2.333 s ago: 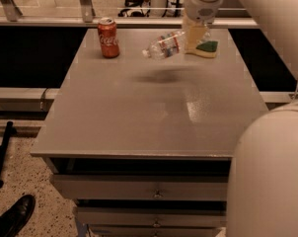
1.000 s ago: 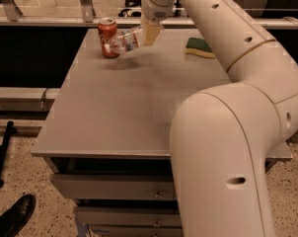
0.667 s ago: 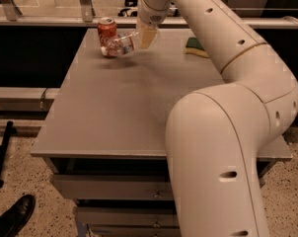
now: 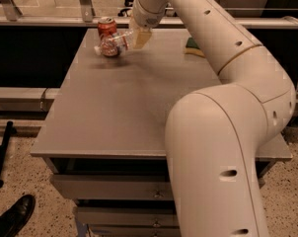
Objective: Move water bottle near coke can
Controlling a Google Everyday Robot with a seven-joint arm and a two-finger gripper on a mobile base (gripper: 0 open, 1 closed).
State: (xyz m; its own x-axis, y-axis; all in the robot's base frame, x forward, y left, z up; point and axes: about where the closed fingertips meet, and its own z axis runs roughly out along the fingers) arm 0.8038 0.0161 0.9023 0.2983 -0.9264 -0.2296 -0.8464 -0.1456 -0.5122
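Observation:
The red coke can (image 4: 106, 27) stands upright at the far left of the grey table (image 4: 129, 107). The water bottle (image 4: 111, 44), clear with a red and white label, lies sideways by my open gripper (image 4: 138, 38), cap end pointing left, right in front of the can and overlapping its lower part. My gripper is opening at the bottle's right end and letting it go. My arm reaches in from the right and covers much of the table's right side.
A green and yellow sponge (image 4: 193, 46) lies at the far right of the table. A metal rail (image 4: 50, 19) runs behind the table. Drawers (image 4: 114, 186) sit below the front edge. A black shoe (image 4: 13, 220) is on the floor at lower left.
My gripper has carried the water bottle from the far right of the table leftward to the coke can, and lowered it slightly in the last second.

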